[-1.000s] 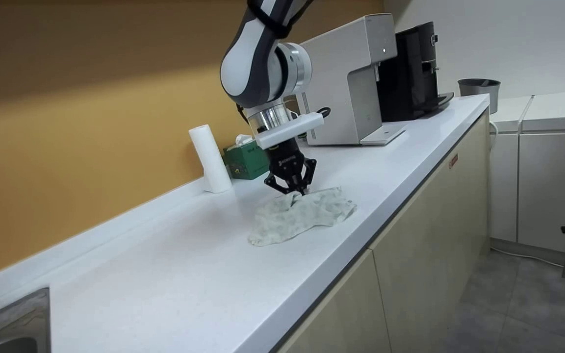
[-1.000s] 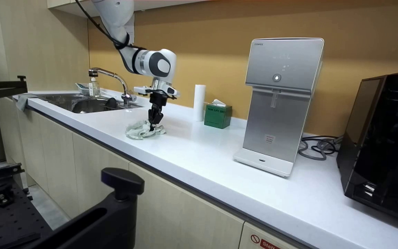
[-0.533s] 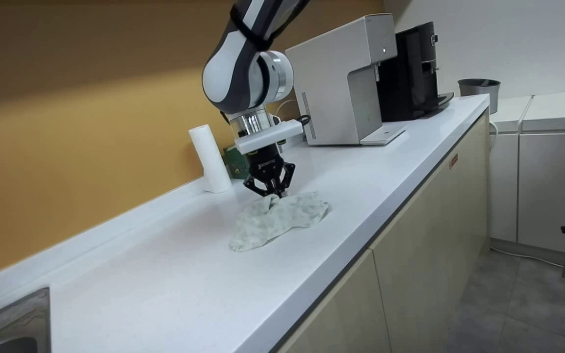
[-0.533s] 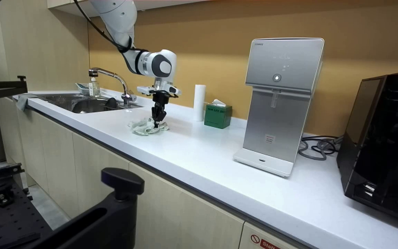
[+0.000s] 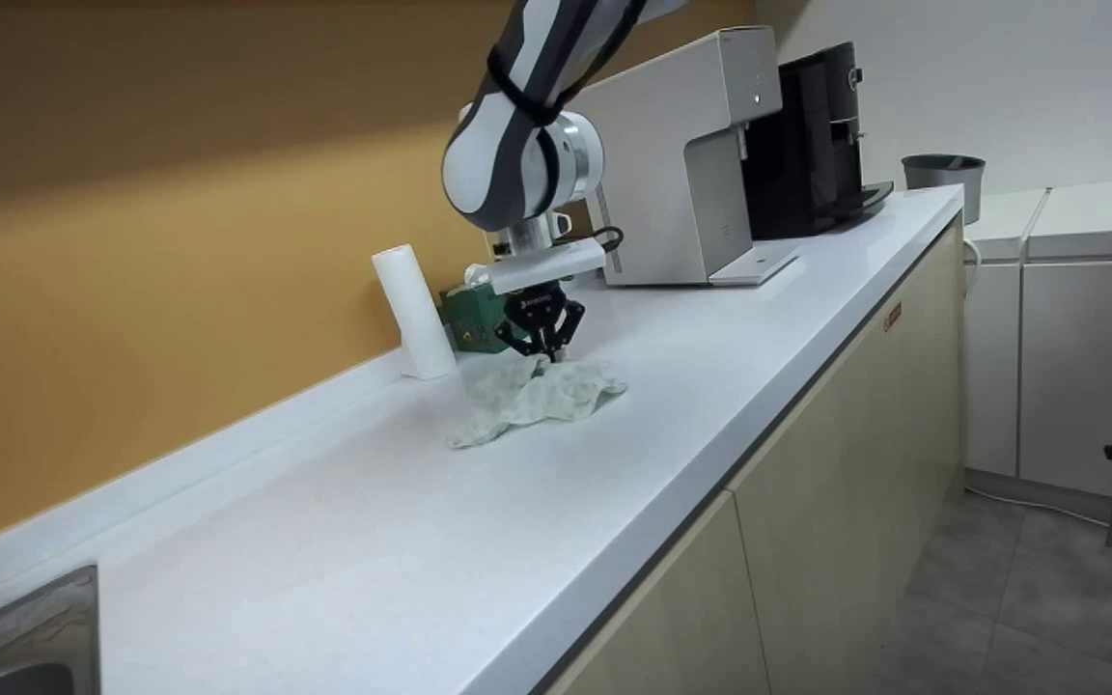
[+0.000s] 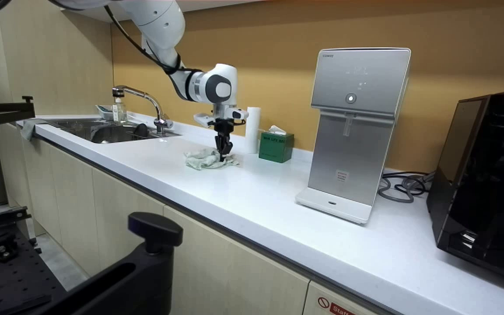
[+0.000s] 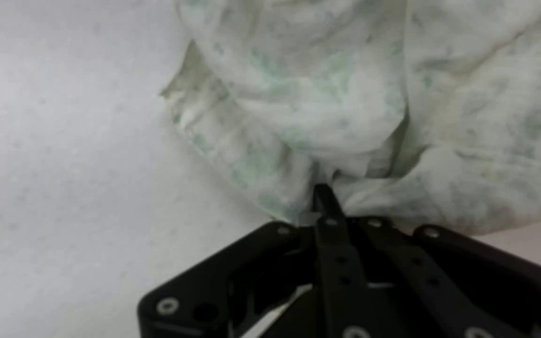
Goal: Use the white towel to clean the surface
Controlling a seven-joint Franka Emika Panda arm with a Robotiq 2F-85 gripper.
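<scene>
the black two-fingered claw [image 5: 551,354] is drawn together on a fold of the rumpled white cloth towel [image 7: 317,94] with pale green blotches, which lies on the white tabletop [image 6: 269,197]. in an exterior view the towel is left of, and nearer than, the upright white paper roll [image 6: 252,130] and the green tissue box [image 6: 275,147].

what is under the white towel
In both exterior views, the white countertop shows around the towel, which lies on it with a fold pinched in the gripper. The patch beneath is covered, so any dirt or mark there cannot be seen.
</scene>
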